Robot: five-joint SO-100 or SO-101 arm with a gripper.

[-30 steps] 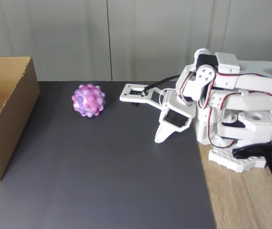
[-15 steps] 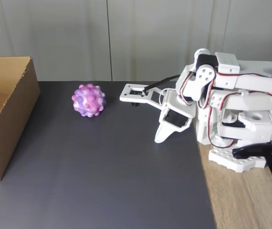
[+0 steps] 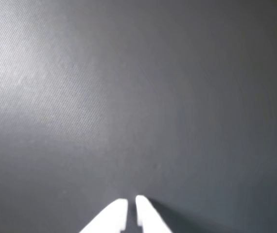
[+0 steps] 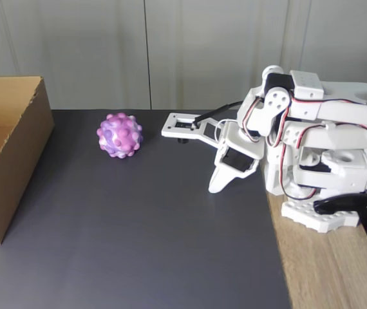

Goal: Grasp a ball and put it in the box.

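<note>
Box (image 4: 6, 148) cut off left; hand (image 3: 131, 204) fingertips nearly touching.

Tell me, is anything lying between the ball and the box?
No. The fixed view shows bare dark mat between the ball and the box.

No text, label, brand, number or sign can be read anywhere in either view
</note>
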